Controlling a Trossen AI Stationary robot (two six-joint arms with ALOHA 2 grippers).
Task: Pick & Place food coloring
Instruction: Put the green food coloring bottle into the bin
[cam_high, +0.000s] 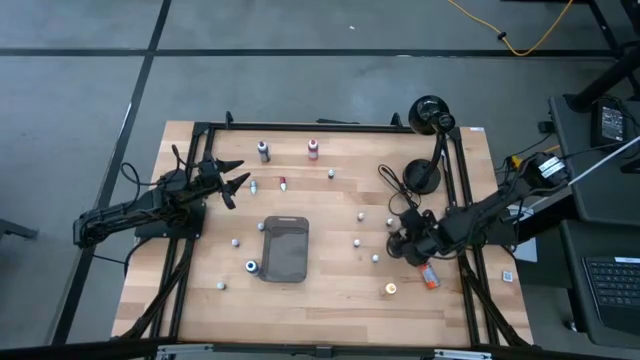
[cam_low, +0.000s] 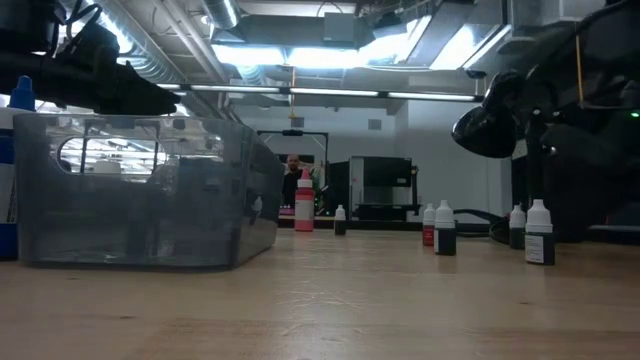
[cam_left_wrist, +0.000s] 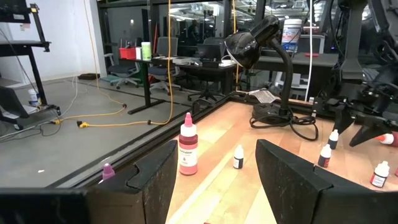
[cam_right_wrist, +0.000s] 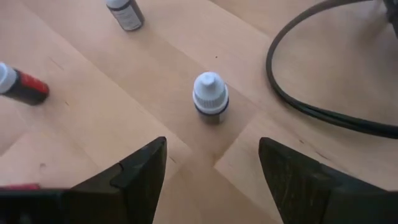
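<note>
Right wrist view: white-capped bottle (cam_right_wrist: 210, 98) stands ahead, between spread fingers (cam_right_wrist: 140, 165).

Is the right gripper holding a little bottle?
No, the right gripper is open, and the white-capped bottle stands on the table ahead of it, untouched.

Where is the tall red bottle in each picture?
High view: tall red bottle by the table's top edge, middle.
Low view: bottle at centre, far back.
Left wrist view: centre, close ahead.
Right wrist view: not in it.
Shared landmark: the black desk lamp.
</note>
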